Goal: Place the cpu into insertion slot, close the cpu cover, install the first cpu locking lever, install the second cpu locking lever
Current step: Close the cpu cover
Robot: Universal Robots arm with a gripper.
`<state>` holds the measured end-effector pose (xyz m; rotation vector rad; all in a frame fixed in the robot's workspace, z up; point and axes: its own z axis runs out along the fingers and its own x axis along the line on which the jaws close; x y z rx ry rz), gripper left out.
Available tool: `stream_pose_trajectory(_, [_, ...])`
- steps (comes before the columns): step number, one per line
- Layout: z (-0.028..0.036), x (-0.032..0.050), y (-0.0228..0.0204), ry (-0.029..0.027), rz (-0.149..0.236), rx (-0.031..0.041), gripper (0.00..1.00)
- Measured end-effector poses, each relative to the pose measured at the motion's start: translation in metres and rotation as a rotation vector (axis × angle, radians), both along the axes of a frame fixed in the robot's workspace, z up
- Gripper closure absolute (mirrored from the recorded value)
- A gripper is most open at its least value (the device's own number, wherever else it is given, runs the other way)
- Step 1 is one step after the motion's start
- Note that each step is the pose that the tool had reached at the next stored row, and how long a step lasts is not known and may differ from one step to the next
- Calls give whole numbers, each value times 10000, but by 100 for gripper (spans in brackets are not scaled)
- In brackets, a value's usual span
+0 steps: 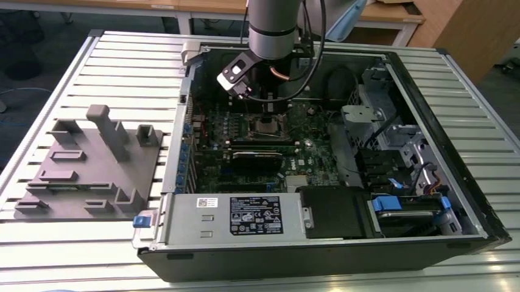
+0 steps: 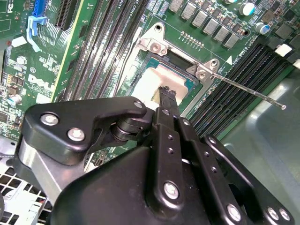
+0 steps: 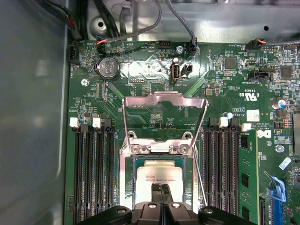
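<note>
The cpu (image 3: 161,174) lies flat in the insertion slot (image 2: 186,84), its silver top (image 2: 152,80) showing in both wrist views. My gripper (image 3: 161,188) is shut, its thin fingertips (image 2: 167,93) pressed together just over the chip's near edge with nothing between them; whether they touch it I cannot tell. The cpu cover (image 3: 164,99) stands swung up and open on its hinge at the far side of the socket. A thin locking lever (image 2: 248,92) sticks out free beside the socket. In the exterior view the arm (image 1: 276,30) hangs over the socket (image 1: 264,126) inside the open case.
Long black memory slots (image 3: 89,173) flank the socket on both sides (image 3: 220,173). A coin battery (image 3: 108,68) and cables lie beyond the cover. The case wall (image 3: 33,117) is close by. A power supply (image 1: 243,216) fills the case's near end; a grey fixture (image 1: 89,164) sits outside.
</note>
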<state>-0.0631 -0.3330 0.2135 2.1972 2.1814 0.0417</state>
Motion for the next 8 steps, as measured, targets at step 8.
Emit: stream_pose_trajectory(8, [31, 0, 0, 1, 0, -1, 90])
